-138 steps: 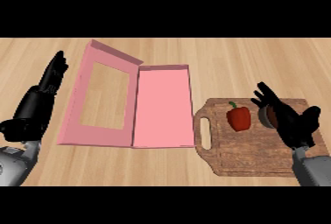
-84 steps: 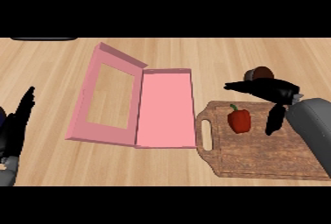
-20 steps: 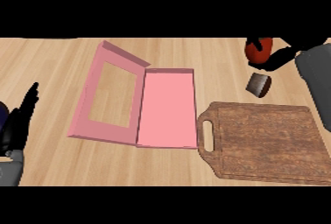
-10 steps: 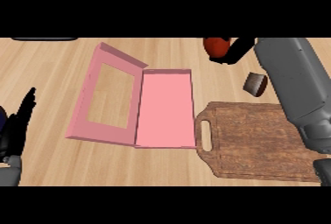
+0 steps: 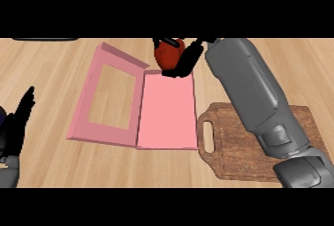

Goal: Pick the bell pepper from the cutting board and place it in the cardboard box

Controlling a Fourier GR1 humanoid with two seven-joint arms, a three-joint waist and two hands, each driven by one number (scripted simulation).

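Nearest me, my left hand (image 5: pixel 20 119) rests at the lower left edge, fingers straight and pointing up, touching nothing. To the right lies the cutting board (image 5: pixel 241 150), bare where my grey right forearm (image 5: pixel 254 97) does not cross it. Beyond, the pink cardboard box (image 5: pixel 166 110) lies open, its windowed lid (image 5: pixel 108 101) folded out to the left. Farthest off, my right hand (image 5: pixel 186 57) curls its fingers round the red bell pepper (image 5: pixel 168 55), holding it over the box's far end.
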